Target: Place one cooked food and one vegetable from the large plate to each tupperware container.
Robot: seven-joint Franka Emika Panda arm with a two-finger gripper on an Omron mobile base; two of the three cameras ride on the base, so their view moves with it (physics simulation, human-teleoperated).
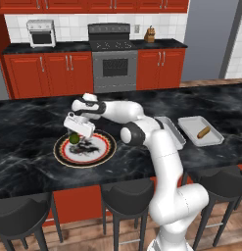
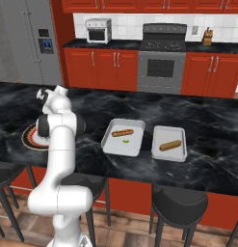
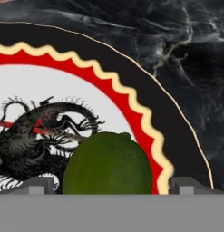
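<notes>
Hand view, green vegetable (image 3: 107,164) on large plate (image 3: 177,131), between wide-open pincer (image 3: 111,185) tips, ungripped

A toaster oven (image 1: 41,33) and a knife block (image 1: 150,35) are sitting on the back counter (image 1: 24,48), flanking the stove (image 1: 114,56).

- One large plate (image 1: 107,153) on the tabletop (image 1: 34,127).
- One green round vegetable (image 3: 107,164) on that plate, just ahead of my two fingers (image 3: 39,185).
- Two tupperware containers (image 2: 123,137) side by side.
- Two sausages: one (image 2: 122,132) in the left container, one (image 2: 170,145) in the right.
- One small green piece (image 2: 125,141) beside the sausage in the left container.
- Three stools (image 2: 178,205) along the near edge of the tabletop.
- One toaster oven (image 1: 41,33), one stove (image 1: 114,56), one knife block (image 1: 150,35) at the back.
</notes>
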